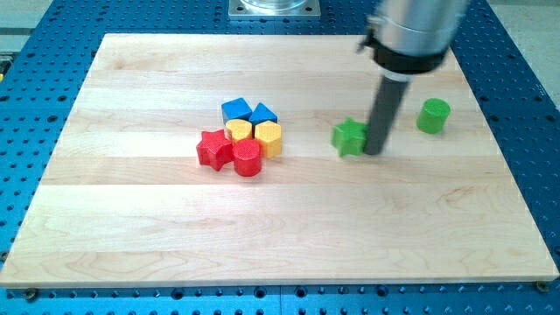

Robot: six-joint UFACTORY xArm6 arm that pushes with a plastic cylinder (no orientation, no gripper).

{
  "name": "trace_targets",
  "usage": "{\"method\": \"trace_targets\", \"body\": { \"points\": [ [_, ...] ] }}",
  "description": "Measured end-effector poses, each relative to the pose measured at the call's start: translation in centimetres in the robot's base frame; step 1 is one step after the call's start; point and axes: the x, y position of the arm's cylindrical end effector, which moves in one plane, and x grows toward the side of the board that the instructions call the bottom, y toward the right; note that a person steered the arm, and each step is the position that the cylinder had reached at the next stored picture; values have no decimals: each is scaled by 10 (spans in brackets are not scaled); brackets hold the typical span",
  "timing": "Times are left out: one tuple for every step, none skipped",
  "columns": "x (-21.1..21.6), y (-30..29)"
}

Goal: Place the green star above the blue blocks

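My tip (374, 151) touches the green star's (349, 137) right side, right of centre frame. The blue blocks (248, 112) sit well apart at its left. I have no fingers, only this rod.

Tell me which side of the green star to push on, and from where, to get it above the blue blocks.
Push on the green star's right side, coming from the view's right. My tip already sits against that side, and the blue blocks lie to the view's left and slightly higher. Probably aim left and a little upward, clearing the blue blocks' top; the star's points may make it turn.
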Motion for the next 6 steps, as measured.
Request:
{"method": "trace_targets", "body": {
  "points": [
    [-6,-28],
    [64,-44],
    [43,-59],
    [-22,-57],
    [-82,-64],
    [-90,-41]
  ]
}}
